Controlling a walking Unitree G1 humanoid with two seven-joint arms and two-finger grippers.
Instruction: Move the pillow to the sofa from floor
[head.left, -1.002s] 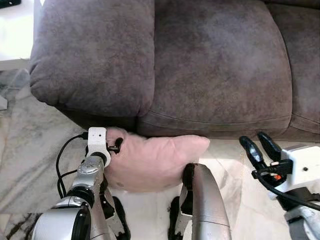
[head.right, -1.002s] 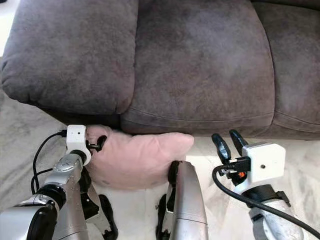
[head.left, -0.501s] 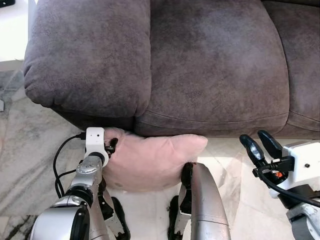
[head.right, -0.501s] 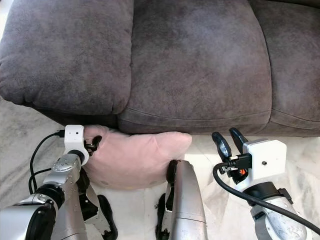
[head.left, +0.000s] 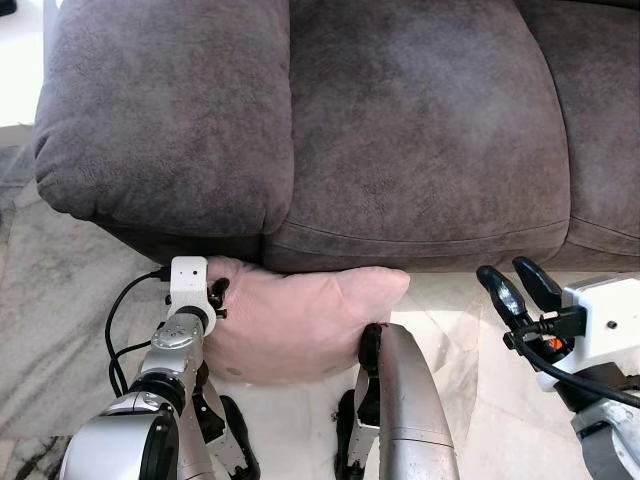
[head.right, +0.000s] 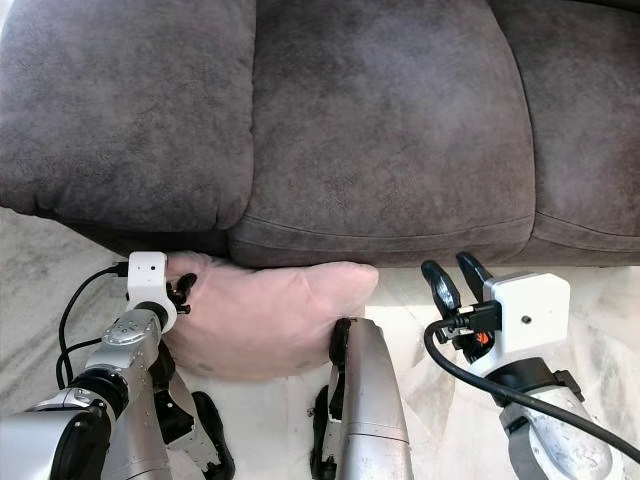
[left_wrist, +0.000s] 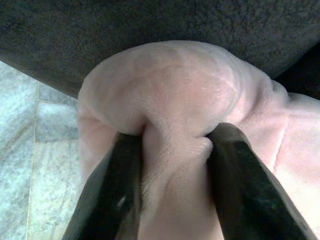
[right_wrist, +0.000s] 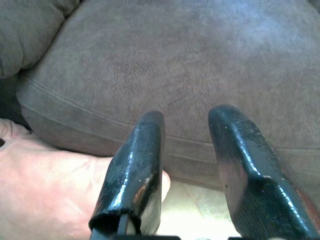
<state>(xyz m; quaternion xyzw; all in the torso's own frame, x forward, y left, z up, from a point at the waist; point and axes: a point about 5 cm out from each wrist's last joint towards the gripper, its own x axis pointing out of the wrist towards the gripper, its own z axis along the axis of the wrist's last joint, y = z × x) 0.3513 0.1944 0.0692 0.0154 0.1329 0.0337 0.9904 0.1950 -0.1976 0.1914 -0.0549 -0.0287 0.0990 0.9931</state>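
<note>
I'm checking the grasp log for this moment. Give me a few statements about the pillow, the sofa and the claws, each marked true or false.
1. The left claw pinches a fold of the pink pillow. True.
2. The pillow lies on top of the sofa seat. False: it is low at the sofa's front edge, below the seat cushions.
3. The right claw grips the pillow too. False: it is open and apart from the pillow, fingers toward the sofa front.
4. The sofa is dark grey-brown. True.
5. The floor looks like marble. True.
</note>
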